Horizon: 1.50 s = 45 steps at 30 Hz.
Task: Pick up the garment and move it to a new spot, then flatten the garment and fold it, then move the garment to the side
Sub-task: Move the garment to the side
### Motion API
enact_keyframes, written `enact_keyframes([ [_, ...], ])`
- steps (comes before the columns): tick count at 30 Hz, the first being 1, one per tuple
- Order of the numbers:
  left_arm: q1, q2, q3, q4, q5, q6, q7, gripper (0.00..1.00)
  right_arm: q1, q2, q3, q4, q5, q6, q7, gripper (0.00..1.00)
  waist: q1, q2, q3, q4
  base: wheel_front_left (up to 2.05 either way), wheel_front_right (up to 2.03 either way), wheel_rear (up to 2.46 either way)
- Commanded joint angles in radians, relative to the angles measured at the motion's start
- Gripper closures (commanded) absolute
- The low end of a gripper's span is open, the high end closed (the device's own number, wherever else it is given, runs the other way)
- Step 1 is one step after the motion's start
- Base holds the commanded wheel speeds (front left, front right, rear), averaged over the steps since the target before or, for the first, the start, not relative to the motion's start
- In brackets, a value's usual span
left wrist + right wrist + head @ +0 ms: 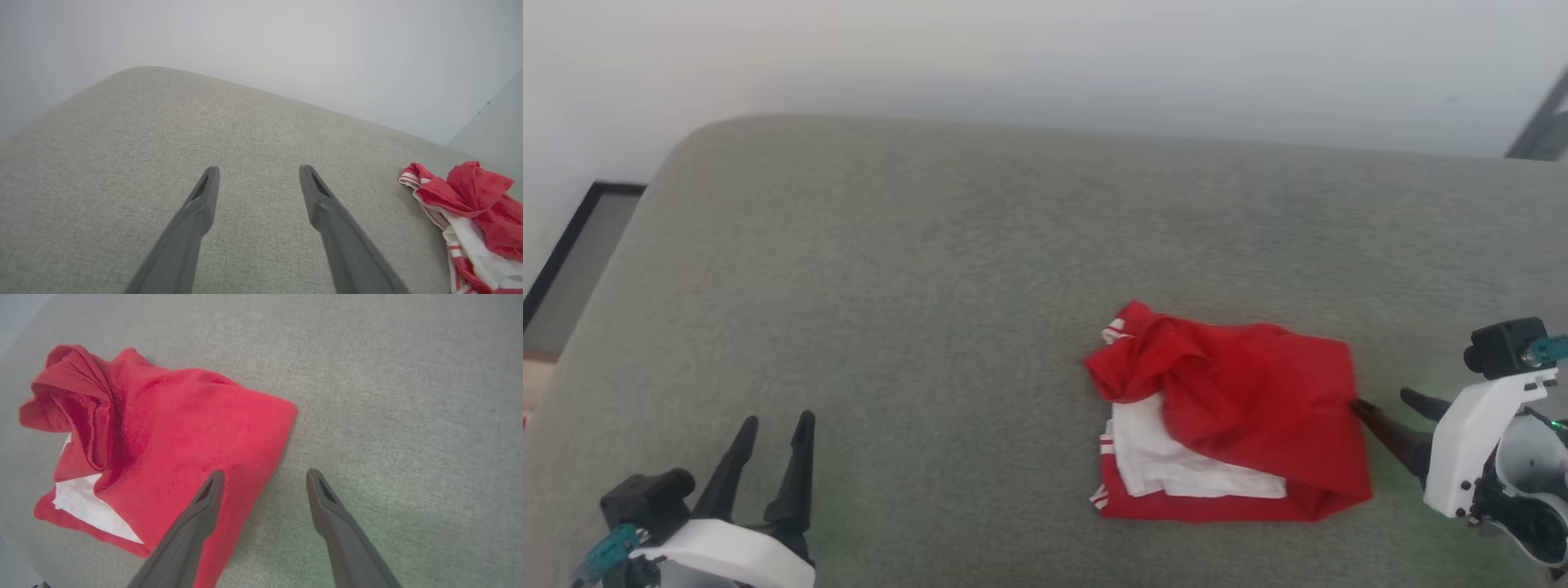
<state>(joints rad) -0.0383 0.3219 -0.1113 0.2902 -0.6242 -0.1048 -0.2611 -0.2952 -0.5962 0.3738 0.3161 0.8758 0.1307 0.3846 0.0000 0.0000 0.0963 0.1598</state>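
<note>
Since the right gripper (1380,400) has its fingers spread wide, holding nothing, with one tip touching the right edge of the garment (1241,408), it looks like it's lining up a grab to shift the bundle sideways. Best bet imo: get one finger under all the layers at that edge before pinching, otherwise only the top red layer lifts and the fold falls apart. The white sleeve part (1176,465) poking out on the near left seems loose too. The left gripper (778,418) gapes empty, well apart at the lower left. Container-wise, the garment isn't in anything, it just lies right of centre on the grey cushion (931,286).
</note>
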Motion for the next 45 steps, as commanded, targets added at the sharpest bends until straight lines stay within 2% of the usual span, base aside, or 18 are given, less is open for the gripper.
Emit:
enact_keyframes([
  [1,-0.014,-0.002,-0.002,0.002,0.004,-0.005,-0.003,0.0,-0.008,-0.001,-0.001,0.002,0.003,0.0,0.021,0.0,0.0,0.0,0.017,0.021,0.0,0.0,0.0],
  [8,-0.043,-0.027,-0.019,0.023,0.013,-0.014,-0.004,0.0,-0.036,0.009,-0.019,0.03,0.008,0.0,0.206,0.0,0.0,0.0,0.061,0.077,0.0,0.0,0.0],
  [14,-0.066,-0.053,-0.025,0.037,0.025,-0.019,-0.004,0.0,-0.035,0.068,-0.018,0.111,-0.015,0.0,0.35,0.0,0.0,0.0,0.091,0.104,0.0,0.0,0.0],
  [17,-0.078,-0.064,-0.026,0.044,0.033,-0.021,-0.004,0.0,-0.035,0.107,-0.018,0.125,-0.017,0.0,0.386,0.01,0.0,0.0,0.1,0.109,0.0,0.0,0.0],
  [18,-0.081,-0.066,-0.026,0.047,0.035,-0.022,-0.004,0.0,-0.038,0.112,-0.02,0.122,-0.025,0.0,0.387,0.53,0.0,0.0,0.102,0.11,0.0,0.0,0.0],
  [19,-0.086,-0.067,-0.026,0.049,0.038,-0.023,-0.004,0.0,-0.041,0.114,-0.02,0.115,-0.031,0.0,0.387,1.0,0.0,0.0,0.104,0.11,0.0,0.0,0.0],
  [30,-0.121,-0.063,-0.023,0.05,0.052,-0.025,-0.004,0.0,-0.078,0.057,-0.07,0.013,-0.046,-0.001,0.415,1.0,0.0,0.0,0.12,0.075,0.0,0.0,0.0],
  [37,-0.156,-0.057,-0.043,0.048,0.053,-0.026,-0.004,0.0,-0.11,0.012,-0.138,-0.034,-0.066,-0.001,0.433,1.0,0.0,0.0,0.128,0.031,0.0,0.0,0.0],
  [45,-0.222,-0.028,-0.096,0.054,0.036,-0.026,-0.005,0.0,-0.169,-0.049,-0.205,-0.028,-0.08,-0.001,0.426,1.0,0.0,0.0,0.15,-0.04,0.0,0.0,0.0],
])
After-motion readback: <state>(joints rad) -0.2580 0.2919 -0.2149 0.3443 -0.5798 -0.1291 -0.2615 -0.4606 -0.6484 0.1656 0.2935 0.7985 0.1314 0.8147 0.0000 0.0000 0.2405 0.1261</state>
